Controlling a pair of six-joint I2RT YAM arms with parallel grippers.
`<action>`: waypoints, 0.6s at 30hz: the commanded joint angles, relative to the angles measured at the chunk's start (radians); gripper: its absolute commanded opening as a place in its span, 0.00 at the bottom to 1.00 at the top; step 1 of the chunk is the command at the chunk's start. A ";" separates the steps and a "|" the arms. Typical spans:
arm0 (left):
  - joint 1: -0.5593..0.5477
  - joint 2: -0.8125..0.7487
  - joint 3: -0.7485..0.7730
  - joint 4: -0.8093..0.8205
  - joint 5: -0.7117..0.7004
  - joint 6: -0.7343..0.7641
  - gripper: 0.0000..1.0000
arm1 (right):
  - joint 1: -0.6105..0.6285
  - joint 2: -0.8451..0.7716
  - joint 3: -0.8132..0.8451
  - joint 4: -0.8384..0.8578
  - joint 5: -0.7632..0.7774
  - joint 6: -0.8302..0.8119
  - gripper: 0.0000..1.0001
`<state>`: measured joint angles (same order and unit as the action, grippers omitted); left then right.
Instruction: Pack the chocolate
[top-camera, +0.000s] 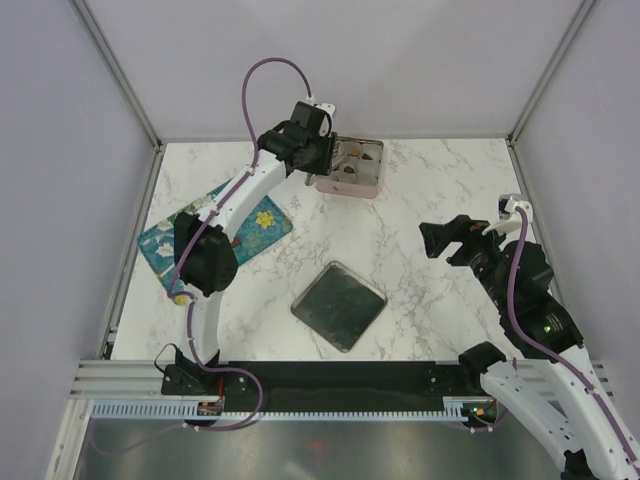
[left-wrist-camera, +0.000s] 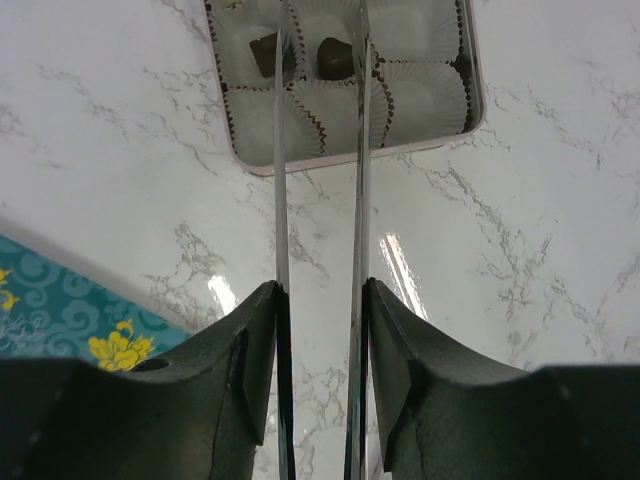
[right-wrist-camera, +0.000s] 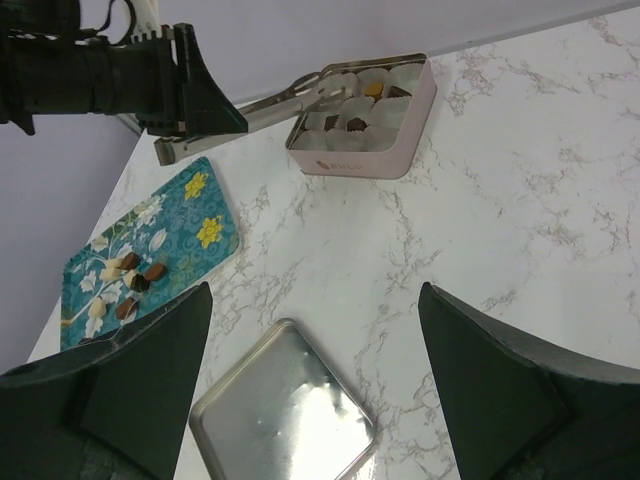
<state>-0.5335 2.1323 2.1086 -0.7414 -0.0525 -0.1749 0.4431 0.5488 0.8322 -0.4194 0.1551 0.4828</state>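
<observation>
Several small brown and whitish chocolates (right-wrist-camera: 130, 277) lie on a teal flowered tray (right-wrist-camera: 160, 240) at the left. A square pink tin (right-wrist-camera: 365, 150) with pale paper cups stands at the back; a few cups hold chocolates (right-wrist-camera: 355, 124). My left gripper (left-wrist-camera: 320, 290) is shut on metal tongs (left-wrist-camera: 281, 200), whose tips reach over the tin (left-wrist-camera: 430, 145). A dark chocolate (left-wrist-camera: 335, 57) sits between the tong tips in a cup, another (left-wrist-camera: 262, 50) just left of them. In the top view the left gripper (top-camera: 325, 150) is at the tin's (top-camera: 368, 185) left edge. My right gripper (top-camera: 455, 240) is open and empty at mid-right.
The tin's silver square lid (top-camera: 338, 305) lies flat in the near middle, also in the right wrist view (right-wrist-camera: 285, 410). The teal tray (top-camera: 262, 225) is partly hidden under the left arm. Grey walls enclose the marble table on three sides.
</observation>
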 joint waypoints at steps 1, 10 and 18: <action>0.000 -0.175 -0.059 0.043 -0.070 0.035 0.47 | 0.005 -0.012 0.021 0.019 -0.005 0.008 0.93; 0.009 -0.503 -0.442 -0.028 -0.263 -0.038 0.51 | 0.003 -0.020 0.007 0.018 -0.032 0.016 0.93; 0.185 -0.807 -0.734 -0.145 -0.219 -0.126 0.52 | 0.003 -0.029 -0.021 0.022 -0.066 0.019 0.93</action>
<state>-0.4221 1.4456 1.4406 -0.8539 -0.2573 -0.2424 0.4431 0.5278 0.8204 -0.4194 0.1154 0.4938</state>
